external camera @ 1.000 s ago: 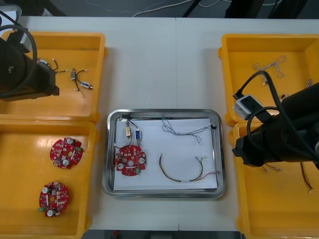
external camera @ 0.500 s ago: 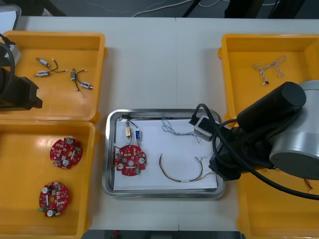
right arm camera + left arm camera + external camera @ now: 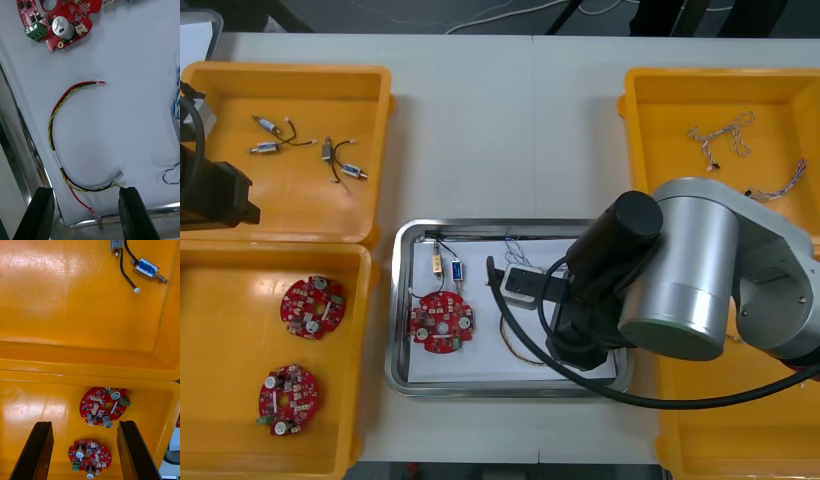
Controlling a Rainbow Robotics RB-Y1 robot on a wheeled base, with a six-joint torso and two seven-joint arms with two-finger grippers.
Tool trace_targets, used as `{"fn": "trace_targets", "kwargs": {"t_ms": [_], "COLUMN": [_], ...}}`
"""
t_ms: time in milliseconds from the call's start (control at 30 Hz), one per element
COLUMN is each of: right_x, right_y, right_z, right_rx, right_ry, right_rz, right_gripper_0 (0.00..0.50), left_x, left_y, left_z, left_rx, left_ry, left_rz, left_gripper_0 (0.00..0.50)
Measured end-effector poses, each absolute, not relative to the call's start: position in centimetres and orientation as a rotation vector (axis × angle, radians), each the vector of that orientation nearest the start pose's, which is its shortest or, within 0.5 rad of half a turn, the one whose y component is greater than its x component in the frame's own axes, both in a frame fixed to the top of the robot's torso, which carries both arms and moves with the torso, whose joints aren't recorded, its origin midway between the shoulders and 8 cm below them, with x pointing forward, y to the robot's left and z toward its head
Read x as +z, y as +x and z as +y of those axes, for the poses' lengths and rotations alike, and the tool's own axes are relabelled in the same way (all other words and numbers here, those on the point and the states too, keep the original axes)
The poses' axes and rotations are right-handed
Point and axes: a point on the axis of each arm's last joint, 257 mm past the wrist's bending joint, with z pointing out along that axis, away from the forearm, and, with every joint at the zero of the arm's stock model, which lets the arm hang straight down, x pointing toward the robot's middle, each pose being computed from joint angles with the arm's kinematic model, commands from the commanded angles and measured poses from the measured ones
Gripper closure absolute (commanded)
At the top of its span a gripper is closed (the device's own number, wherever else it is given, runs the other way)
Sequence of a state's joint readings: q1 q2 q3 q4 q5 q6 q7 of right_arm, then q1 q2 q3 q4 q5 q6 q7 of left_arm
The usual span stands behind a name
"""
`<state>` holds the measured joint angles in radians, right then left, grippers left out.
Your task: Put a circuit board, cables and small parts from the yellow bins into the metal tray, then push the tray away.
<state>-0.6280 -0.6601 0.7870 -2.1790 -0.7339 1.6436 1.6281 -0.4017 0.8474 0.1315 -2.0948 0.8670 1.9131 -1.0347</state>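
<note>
Right claw (image 3: 85, 191), open: above white-lined metal tray (image 3: 23, 157) on light bench (image 3: 480, 130); red and yellow cable (image 3: 52, 123) in the tray below its fingers. Left claw (image 3: 84, 425), open: above yellow bins (image 3: 75, 315).

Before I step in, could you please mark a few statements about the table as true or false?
1. A board lies in the tray. True.
2. The right gripper is shut on the red and yellow cable. False: it is open above the cable, which lies loose in the tray.
3. Two boards lie in the near left bin. True.
4. The left gripper is shut. False: it is open, above the near left bin.
</note>
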Motion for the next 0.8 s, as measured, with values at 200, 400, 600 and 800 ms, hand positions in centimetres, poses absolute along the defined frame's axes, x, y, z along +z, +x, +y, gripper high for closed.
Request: {"fn": "trace_targets", "kwargs": {"t_ms": [200,400,600,800], "right_x": [-27.0,-28.7,-29.9,-30.4], "right_y": [34.4,33.6,32.5,31.4], "right_z": [-4.7,-2.9,-1.7,-0.8], "right_rx": [-0.100,-0.135,-0.179,-0.183], "right_ry": [-1.779,-1.884,-1.988,-2.041], "right_rz": [2.121,2.071,2.007,1.967], "right_gripper_0": [0.000,0.000,0.000,0.000], "left_x": [-12.8,-12.8,-12.8,-12.8], "left_y": [41.9,41.9,41.9,41.9], "left_z": [33.8,33.8,33.8,33.8], "left_rx": [-0.019,-0.018,-0.018,-0.018], "left_ry": [-0.137,-0.137,-0.136,-0.136], "left_rz": [2.647,2.647,2.647,2.647], "left_gripper_0": [0.000,0.000,0.000,0.000]}}
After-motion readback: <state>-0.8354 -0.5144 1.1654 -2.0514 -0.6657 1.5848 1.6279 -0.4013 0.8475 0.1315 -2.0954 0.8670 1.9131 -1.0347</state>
